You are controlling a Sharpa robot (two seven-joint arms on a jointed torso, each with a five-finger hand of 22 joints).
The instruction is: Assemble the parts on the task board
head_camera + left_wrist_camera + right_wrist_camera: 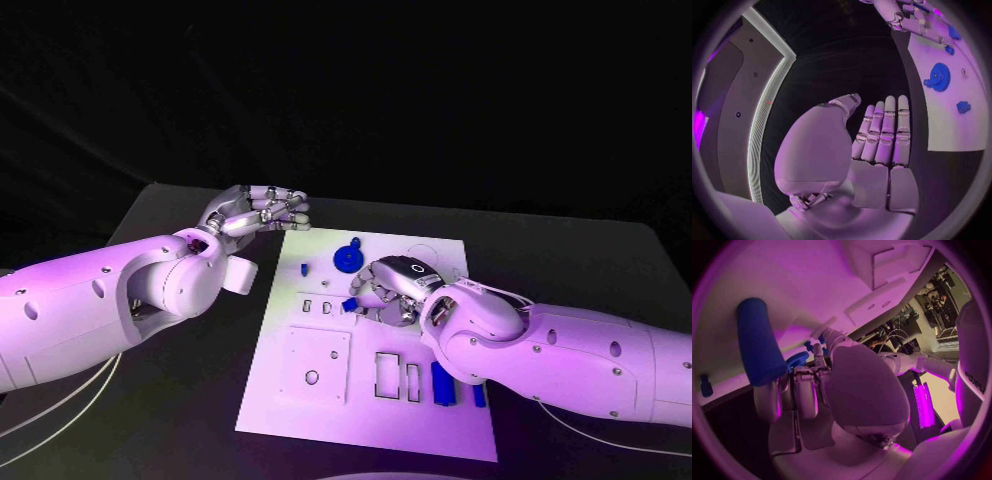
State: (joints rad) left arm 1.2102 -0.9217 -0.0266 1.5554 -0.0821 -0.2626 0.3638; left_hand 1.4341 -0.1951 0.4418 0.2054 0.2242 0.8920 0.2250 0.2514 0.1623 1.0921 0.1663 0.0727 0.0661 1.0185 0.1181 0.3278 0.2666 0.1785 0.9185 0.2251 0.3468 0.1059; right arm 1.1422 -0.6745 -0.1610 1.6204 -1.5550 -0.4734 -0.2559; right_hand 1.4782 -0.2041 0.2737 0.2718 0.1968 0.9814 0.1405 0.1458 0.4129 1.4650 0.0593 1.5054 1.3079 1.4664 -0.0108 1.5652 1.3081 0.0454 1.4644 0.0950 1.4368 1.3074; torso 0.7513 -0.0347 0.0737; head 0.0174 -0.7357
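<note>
Right wrist view: blue part (757, 340) against right hand (817, 390).

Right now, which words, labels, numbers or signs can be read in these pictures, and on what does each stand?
No text can be read.
Dark lettering on the white robot casing: too blurred to read.
Small dark ring on the back of the right hand: a mark, no letters.
Task board: no text visible.
</note>
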